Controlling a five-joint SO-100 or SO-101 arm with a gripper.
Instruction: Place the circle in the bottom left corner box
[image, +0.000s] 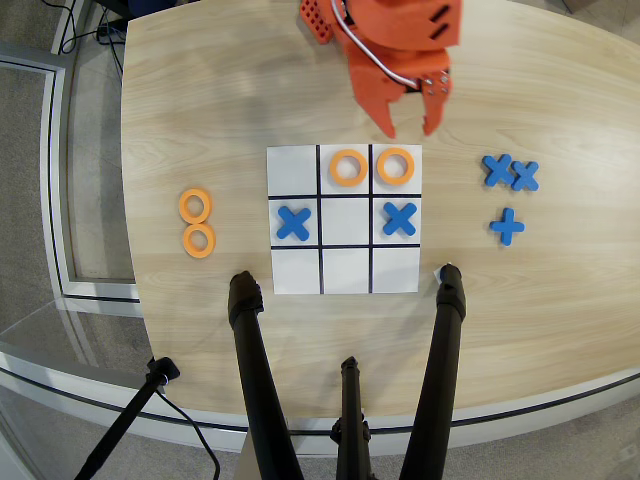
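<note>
Circle lies flat in the board's upper-right corner cell in the overhead view, just below the pincer and apart from it. That orange pincer hangs parted, tips empty, over bare table.

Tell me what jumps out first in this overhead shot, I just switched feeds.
The board sits mid-table: two orange rings fill its top-middle and top-right cell, two blue crosses its middle-left and middle-right. The orange gripper hangs open and empty just above the top-right corner. Two spare rings lie left of the board, three spare crosses right.
</note>
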